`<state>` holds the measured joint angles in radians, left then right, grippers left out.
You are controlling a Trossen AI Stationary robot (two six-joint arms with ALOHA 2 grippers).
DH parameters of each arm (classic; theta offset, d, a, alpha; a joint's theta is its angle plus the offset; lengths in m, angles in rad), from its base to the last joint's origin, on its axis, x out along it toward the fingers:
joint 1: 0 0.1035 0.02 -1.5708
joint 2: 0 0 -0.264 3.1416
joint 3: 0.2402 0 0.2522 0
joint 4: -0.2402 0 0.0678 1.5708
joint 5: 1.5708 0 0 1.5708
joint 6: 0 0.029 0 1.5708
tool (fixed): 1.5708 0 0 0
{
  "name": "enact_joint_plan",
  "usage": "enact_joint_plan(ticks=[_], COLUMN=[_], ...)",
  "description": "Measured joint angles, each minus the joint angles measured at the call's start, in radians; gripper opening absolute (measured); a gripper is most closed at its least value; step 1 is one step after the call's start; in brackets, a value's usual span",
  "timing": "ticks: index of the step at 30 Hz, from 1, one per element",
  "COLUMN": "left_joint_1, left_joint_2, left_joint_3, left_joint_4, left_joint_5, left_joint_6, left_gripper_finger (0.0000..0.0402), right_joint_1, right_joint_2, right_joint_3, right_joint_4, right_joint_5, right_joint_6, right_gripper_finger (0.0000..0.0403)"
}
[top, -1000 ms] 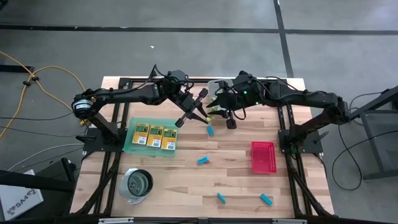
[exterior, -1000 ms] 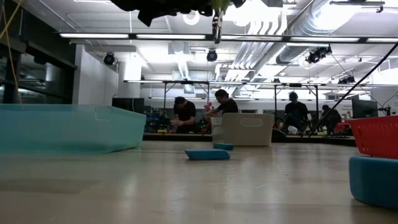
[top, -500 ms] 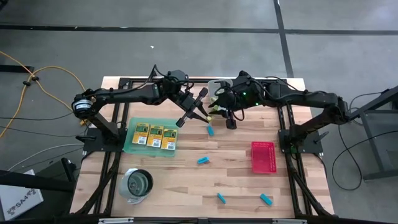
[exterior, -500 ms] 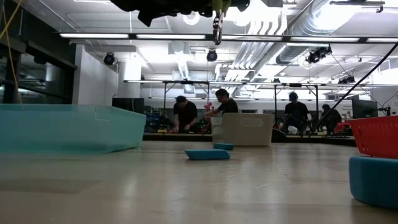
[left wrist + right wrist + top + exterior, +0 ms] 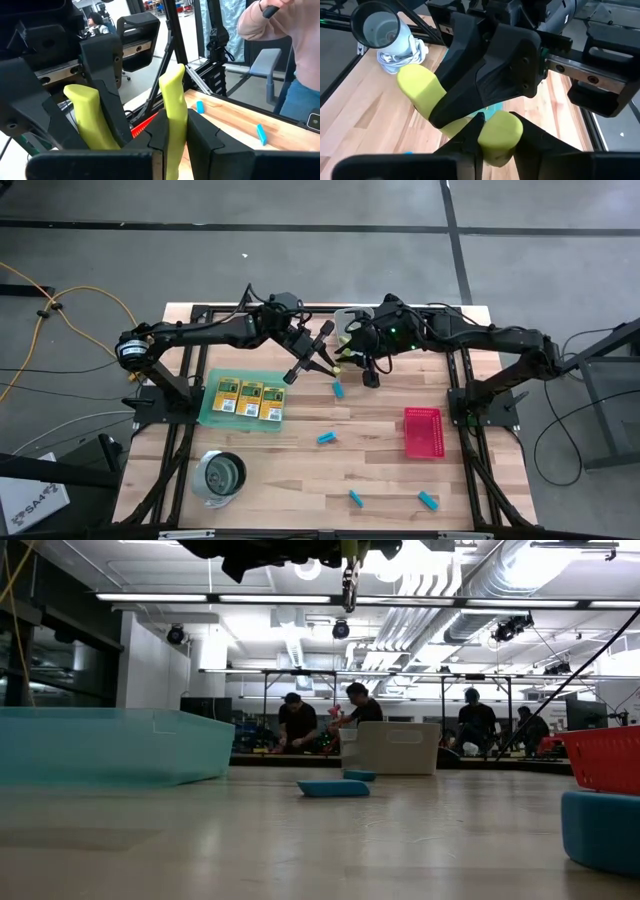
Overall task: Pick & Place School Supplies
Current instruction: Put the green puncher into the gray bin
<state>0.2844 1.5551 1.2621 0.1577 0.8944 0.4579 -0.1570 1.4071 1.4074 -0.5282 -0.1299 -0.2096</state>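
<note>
A plier-like tool with two yellow-green handles hangs high over the far middle of the table, between my two grippers. My left gripper comes from the table's left and is shut on one handle. My right gripper comes from the right and is shut on the other handle. In the low view the tool's metal nose points down. Three crayon boxes lie flat in the green bin. Several light-blue blocks lie on the table. My left gripper pinches one yellow-green handle between its two fingers, coming about level from the table's left. The handle runs on past the fingertips. The tool is lifted clear of the table. My right gripper has the other handle's free end between its two fingers, one finger on each side. It comes from the table's right, slanting down. The left gripper's fingers stand right beside it on the first handle.
A red tray stands at the right. A round metal cup stands near the front left. A white coiled cord lies beside the cup. A person stands beyond the table.
</note>
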Motion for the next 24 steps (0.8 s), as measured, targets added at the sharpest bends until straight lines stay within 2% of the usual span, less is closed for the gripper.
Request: enact_joint_plan(ticks=[10,20,24], left_joint_1=[-0.002,-0.002,-0.001], left_joint_2=[-0.002,-0.002,-0.004], left_joint_3=[0.000,0.000,0.000], left_joint_4=[0.010,0.015,0.013], left_joint_5=[-0.019,-0.002,-0.002], left_joint_6=[-0.029,-0.044,-0.046], left_gripper_finger=[0.0107,0.0117,0.0118], right_joint_1=[-0.001,-0.001,-0.001], right_joint_2=[0.002,0.002,0.002], right_joint_3=[-0.001,-0.001,-0.001], right_joint_4=[-0.020,-0.032,-0.066], right_joint_5=[-0.018,-0.015,0.029], right_joint_6=[-0.008,-0.007,-0.004], right_gripper_finger=[0.0051,0.0045,0.0045])
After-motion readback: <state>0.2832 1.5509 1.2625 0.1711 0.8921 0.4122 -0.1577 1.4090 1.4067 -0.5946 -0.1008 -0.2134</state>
